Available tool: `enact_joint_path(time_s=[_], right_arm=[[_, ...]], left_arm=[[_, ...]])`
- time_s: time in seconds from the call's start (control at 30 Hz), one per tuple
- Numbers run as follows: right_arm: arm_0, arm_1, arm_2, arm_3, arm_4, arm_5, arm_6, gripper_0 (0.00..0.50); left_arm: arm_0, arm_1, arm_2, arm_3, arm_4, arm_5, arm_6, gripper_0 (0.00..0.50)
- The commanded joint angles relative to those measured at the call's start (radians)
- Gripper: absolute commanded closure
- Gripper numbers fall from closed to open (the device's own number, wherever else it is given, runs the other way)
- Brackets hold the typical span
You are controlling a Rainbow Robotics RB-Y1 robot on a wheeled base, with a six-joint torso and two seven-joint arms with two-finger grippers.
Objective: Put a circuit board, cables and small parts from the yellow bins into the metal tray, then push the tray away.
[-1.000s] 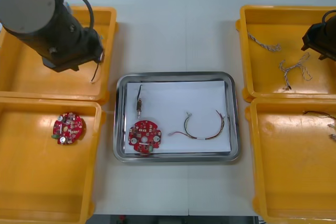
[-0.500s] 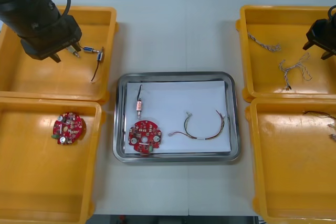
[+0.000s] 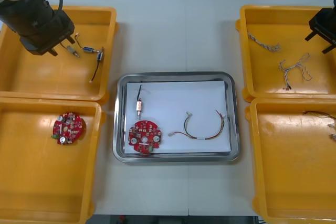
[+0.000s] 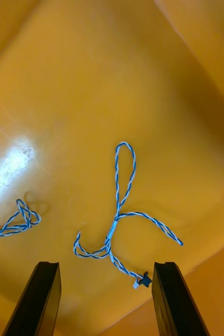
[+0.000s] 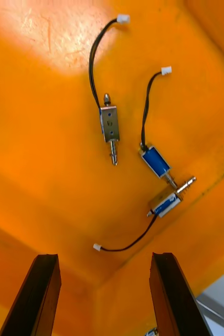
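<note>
The left gripper (image 5: 104, 261) hangs over the far left bin (image 3: 107, 14). Its flat black fingers (image 5: 42, 294) are spread wide, with nothing between them. Ahead of the fingertips, on the bin's smooth, glossy floor, lie three metal parts (image 5: 110, 126). They are short and boxy, two of them blue-faced. Each has a thin pin at one end and a black lead ending in a white plug. None touches the fingers.

The right gripper (image 4: 106, 265) is likewise released and empty, above the far right bin (image 3: 247, 19). A twisted blue and white cable (image 4: 119, 220) lies looped on the floor just ahead of the gap between the fingers (image 4: 172, 299). Its dark end plug is close to one fingertip but apart from it. A second cable (image 4: 14, 223) of the same kind lies out beyond the other finger.

Well away from both pairs of fingers, the shiny, round-cornered tray (image 3: 173, 75) sits on the tabletop (image 3: 173, 30), lined with a white sheet (image 3: 178, 98). It holds a round red board (image 3: 145, 137), a lone part (image 3: 139, 103) with a black lead just beside the board, and a curved red and yellow cable (image 3: 205, 129). A spare board (image 3: 67, 128) lies in the near left bin (image 3: 31, 182).
</note>
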Motion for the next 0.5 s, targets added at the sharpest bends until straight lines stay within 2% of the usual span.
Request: enact_joint_path(time_s=[0.03, 0.5], right_arm=[[-0.051, 0.019, -0.024, 0.007, 0.027, 0.014, -0.117, 0.0], [-0.045, 0.05, -0.024, 0.136, 0.053, -0.129, -0.156, 0.0]], left_arm=[[-0.072, 0.041, 0.027, 0.063, -0.016, -0.053, -0.099, 0.0], [-0.122, 0.022, 0.027, 0.256, -0.02, -0.154, -0.209, 0.0]])
